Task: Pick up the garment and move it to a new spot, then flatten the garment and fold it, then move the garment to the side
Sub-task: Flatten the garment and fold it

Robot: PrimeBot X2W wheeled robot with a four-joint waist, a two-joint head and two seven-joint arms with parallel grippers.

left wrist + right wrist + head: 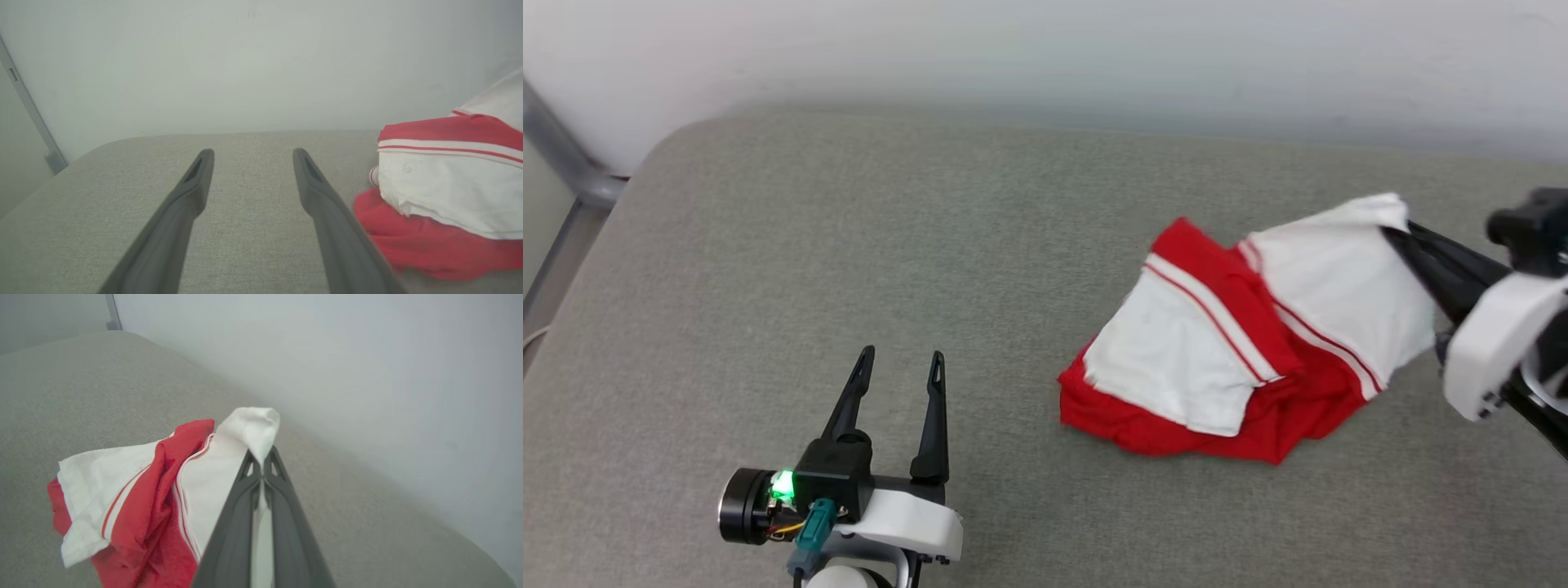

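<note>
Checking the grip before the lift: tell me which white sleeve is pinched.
The sleeve on the robot's right, its tip raised in the shut right tool; the other sleeve lies loose on the garment.

The garment (1225, 359) lies bunched on the padded surface (849, 245), right of centre. The left gripper (903, 355) sits at the near left, well apart from it, fingers toward the wall (1045, 49) behind. The right gripper (261, 457) comes in from the right edge, its tips meeting on the garment's far right corner. A metal post (564, 163) stands beside the surface's far left corner.
</note>
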